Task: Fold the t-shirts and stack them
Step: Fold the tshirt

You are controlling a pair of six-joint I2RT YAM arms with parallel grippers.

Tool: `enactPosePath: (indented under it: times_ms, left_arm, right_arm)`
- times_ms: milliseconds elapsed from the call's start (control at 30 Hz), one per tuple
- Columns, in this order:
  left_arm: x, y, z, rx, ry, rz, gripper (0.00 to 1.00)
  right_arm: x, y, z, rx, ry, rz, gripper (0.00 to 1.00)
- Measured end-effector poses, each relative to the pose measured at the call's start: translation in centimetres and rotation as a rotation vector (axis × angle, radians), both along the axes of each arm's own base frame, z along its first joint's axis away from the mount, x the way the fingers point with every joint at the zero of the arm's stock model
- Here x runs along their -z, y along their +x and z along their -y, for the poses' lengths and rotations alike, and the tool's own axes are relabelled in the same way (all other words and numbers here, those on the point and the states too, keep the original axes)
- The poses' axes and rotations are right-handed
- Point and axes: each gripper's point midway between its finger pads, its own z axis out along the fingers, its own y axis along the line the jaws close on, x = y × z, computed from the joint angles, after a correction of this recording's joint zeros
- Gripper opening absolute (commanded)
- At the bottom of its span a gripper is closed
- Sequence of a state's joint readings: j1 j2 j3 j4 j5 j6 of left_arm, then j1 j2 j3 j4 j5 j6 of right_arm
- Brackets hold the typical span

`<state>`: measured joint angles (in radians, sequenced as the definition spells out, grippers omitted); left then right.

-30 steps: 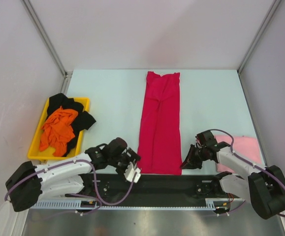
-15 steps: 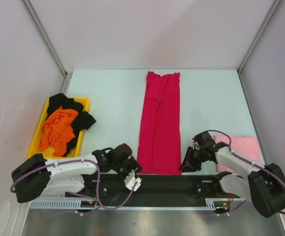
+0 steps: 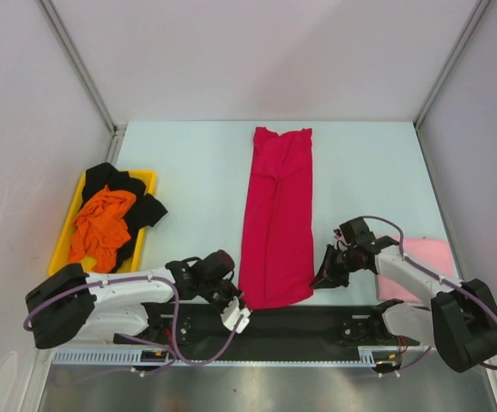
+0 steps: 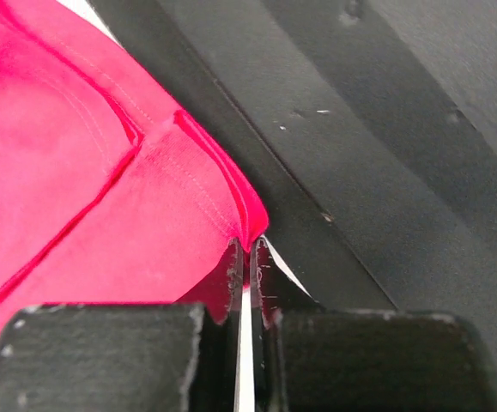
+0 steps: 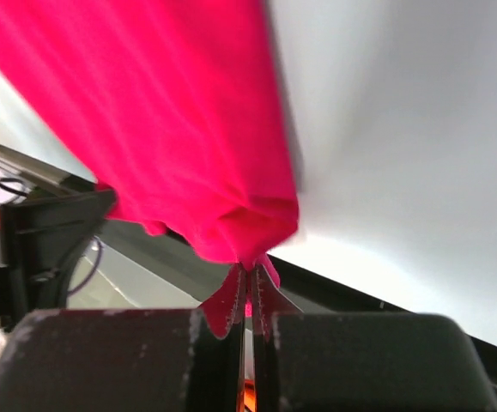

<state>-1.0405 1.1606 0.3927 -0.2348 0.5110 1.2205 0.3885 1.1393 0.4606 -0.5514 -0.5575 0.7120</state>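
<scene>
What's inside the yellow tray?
An orange t-shirt lies crumpled on a black t-shirt, which spills over the rim of the yellow tray. They cover its floor, so anything underneath is hidden.

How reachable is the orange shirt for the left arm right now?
Probably not yet: the left gripper is shut on the red shirt. Once released, the orange shirt lies uppermost in the tray, nothing between.

A robot lab test cell. Plain white panel walls on metal posts enclose a pale surface.
</scene>
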Motion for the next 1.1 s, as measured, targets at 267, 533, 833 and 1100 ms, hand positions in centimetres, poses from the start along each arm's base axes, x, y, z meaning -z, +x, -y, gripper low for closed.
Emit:
enactPosePath:
  times_ms: [267,533,833,1100]
  left_arm:
    - [-8.2,10.4,3.7,-0.351,-0.127,0.034,0.0]
    - [-14.8,22.6,5.0,-0.672,-0.228,-0.085,0.0]
    - [-11.1,35.0,3.4,-0.885,-0.168,-0.158,0.0]
    - [-8.8,37.5,3.1,-0.915,-0.142,-0.164,0.0]
  right_arm:
    - [-4.8,8.1,0.1,0.047,0.018,0.117,0.0]
    - [-7.0,20.7,0.7,0.059,0.001,0.234,0.0]
    - [-5.0,30.8,0.6,0.084,0.004,0.281,0.0]
    - [-3.4,32.7,1.8,0.116,-0.031,0.254,0.0]
